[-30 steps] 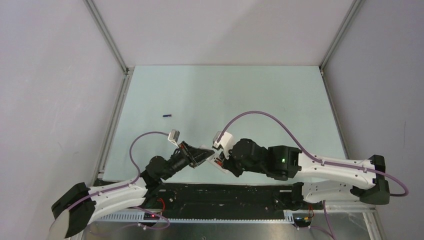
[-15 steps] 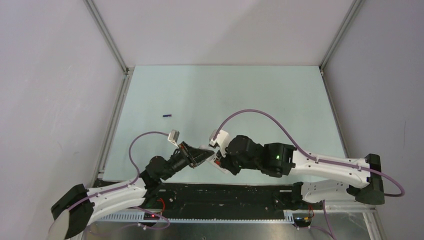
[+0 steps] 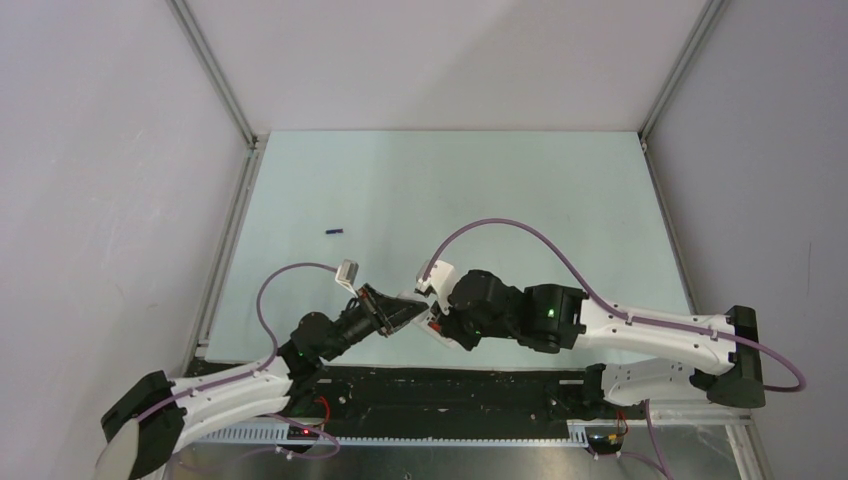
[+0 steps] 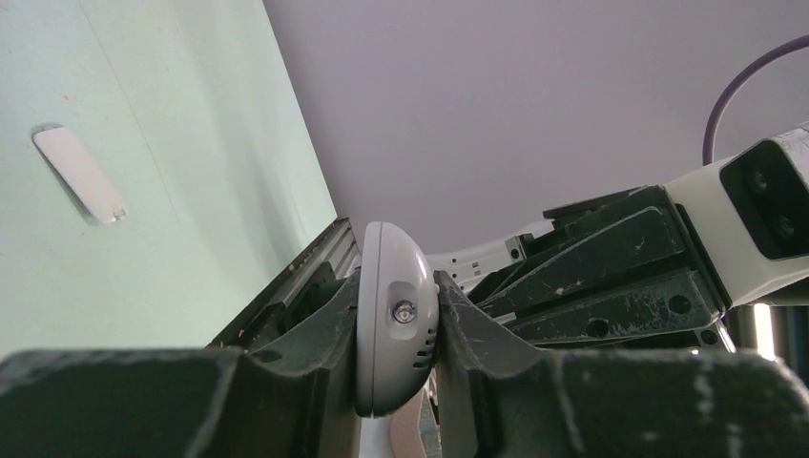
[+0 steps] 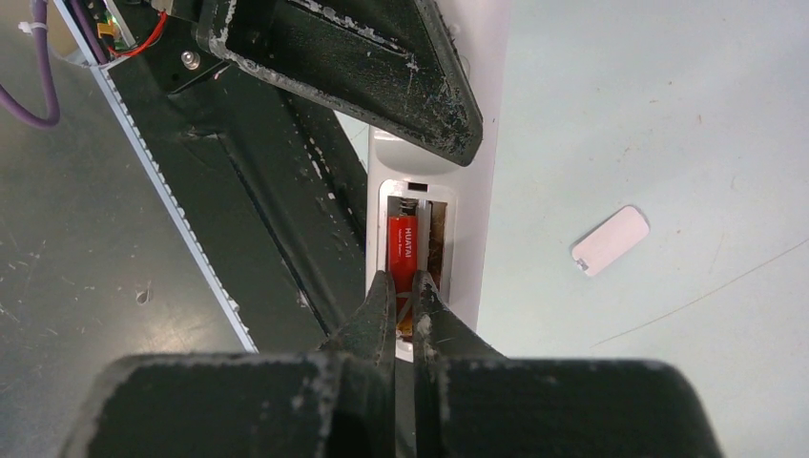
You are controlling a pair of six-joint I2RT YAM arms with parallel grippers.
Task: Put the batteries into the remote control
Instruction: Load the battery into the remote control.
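Observation:
My left gripper is shut on the white remote control and holds it off the table near the front edge, its end facing the camera. In the right wrist view the remote shows its open battery bay. The red-orange battery lies in the bay's left slot. My right gripper is shut, with its tips against that battery's near end. In the top view the left gripper and the right gripper meet tip to tip. The dark blue battery lies alone on the mat at the left.
The small white cover plate lies on the pale green mat beside the remote; it also shows in the left wrist view. The black base rail runs under the grippers along the table's front edge. Grey walls enclose the mat.
My right arm has shifted slightly left towards the left gripper. The left gripper and the remote have stayed put, and the blue battery has not moved.

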